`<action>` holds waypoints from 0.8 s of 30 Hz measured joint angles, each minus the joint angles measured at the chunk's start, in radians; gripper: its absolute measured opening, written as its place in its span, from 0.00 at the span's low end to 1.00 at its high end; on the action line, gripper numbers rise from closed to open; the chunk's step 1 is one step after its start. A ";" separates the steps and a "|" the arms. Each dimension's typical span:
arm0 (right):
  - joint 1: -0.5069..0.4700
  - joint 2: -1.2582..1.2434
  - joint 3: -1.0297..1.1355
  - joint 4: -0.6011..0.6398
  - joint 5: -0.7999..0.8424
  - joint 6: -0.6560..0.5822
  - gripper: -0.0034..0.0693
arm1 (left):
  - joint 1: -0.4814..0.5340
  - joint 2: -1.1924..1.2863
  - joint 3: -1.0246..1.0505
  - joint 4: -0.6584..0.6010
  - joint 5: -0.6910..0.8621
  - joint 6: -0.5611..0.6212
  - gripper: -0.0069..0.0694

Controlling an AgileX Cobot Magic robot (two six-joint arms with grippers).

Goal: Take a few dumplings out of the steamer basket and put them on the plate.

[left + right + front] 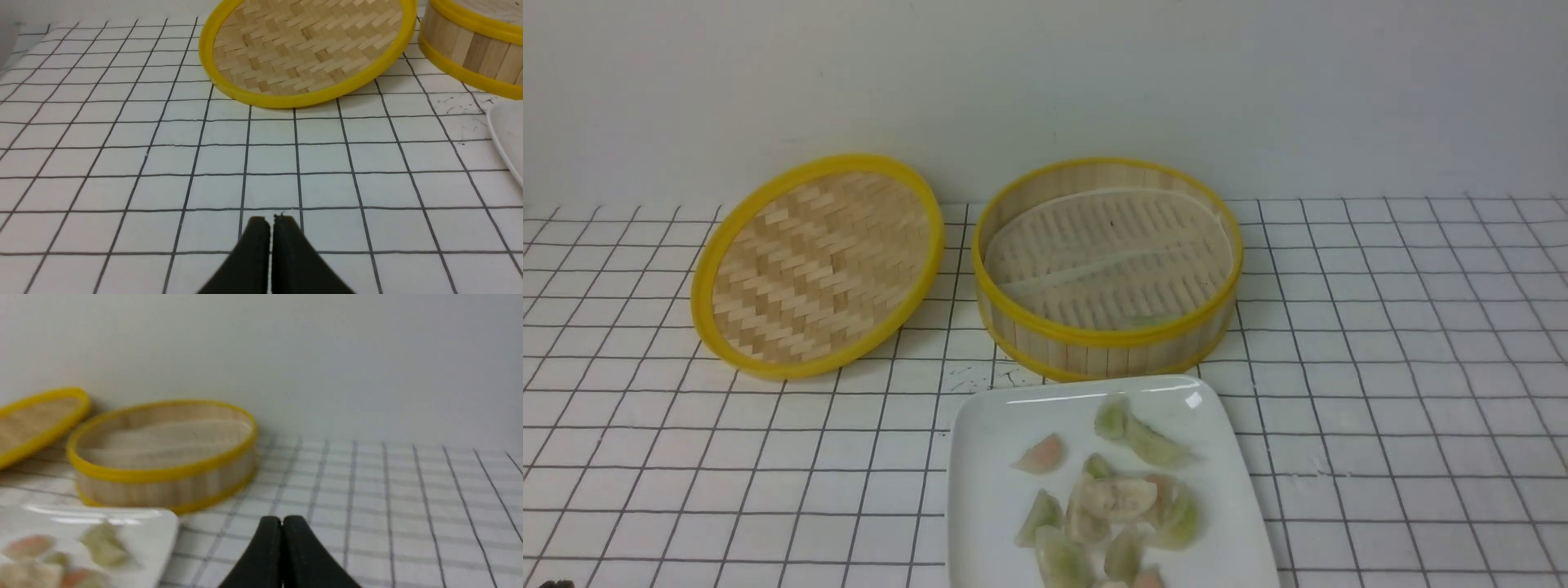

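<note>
The plate lay nearest, heaped with dumplings; behind it, almost touching, stood the steamer basket, one green dumpling seemingly left inside; both tools, left tool and right tool, sat pinched together, empty, low over the tabletop; the left looked nearer.

Plain off-white wall at back, no marks or fixtures, meets the desk in a straight line. Desk covered w/ white cloth, thin black grid lines, a few small dark scribbles on squares near centre. Light even & soft, faint shadows only.
</note>
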 joint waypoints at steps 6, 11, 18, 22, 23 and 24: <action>-0.114 0.000 0.076 -0.003 0.007 0.001 0.03 | 0.000 0.000 0.000 0.000 0.000 0.000 0.08; -0.120 0.000 0.076 -0.003 0.007 0.001 0.03 | 0.000 0.000 0.000 0.000 0.000 0.000 0.08; -0.120 0.000 0.076 -0.003 0.007 0.002 0.03 | 0.000 0.000 0.000 0.000 0.000 0.000 0.08; -0.120 0.000 0.076 -0.003 0.007 0.003 0.03 | 0.000 0.000 0.000 0.000 0.000 0.000 0.08; -0.120 0.000 0.076 -0.003 0.007 0.003 0.03 | 0.000 0.000 0.000 0.000 0.000 0.000 0.08; -0.120 0.000 0.076 -0.003 0.007 0.003 0.03 | 0.000 0.000 0.000 0.000 0.000 0.000 0.08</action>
